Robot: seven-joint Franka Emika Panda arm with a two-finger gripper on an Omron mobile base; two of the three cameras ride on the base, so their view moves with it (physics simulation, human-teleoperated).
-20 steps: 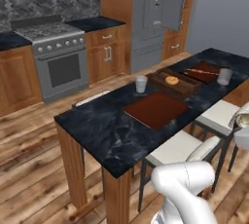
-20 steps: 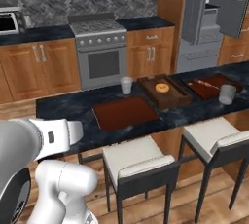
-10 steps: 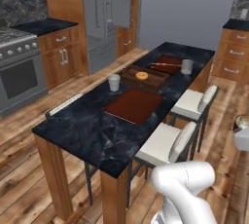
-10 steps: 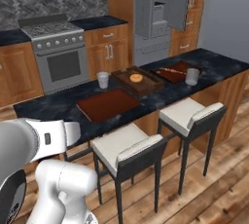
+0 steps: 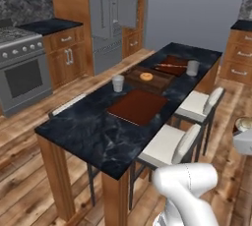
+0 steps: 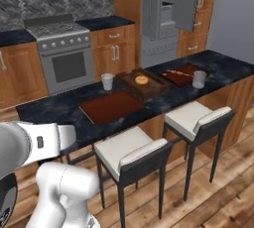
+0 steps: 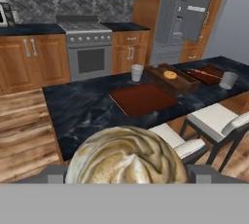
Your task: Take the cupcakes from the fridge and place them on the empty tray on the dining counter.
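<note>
Kitchen's all wood floor and cabinets, with the dining counter [image 6: 69, 107] running long from 8 o'clock to 2 o'clock and stools [image 6: 130, 153] lining its near edge. The tray [image 6: 111, 107] sits flat mid-slab, long side along the counter, with bare marble around it and the fridge [image 6: 168, 14] door open behind. In the hand view a cupcake [image 7: 127, 158] sits upright at 6 o'clock, gripped between wide-set fingers.

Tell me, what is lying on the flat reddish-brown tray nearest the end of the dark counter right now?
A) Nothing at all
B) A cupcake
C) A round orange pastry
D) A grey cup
A: the tray shows a bare reddish-brown surface, with the grey cup standing beside it on the dining counter and the cupcake up close at the claw.
</note>
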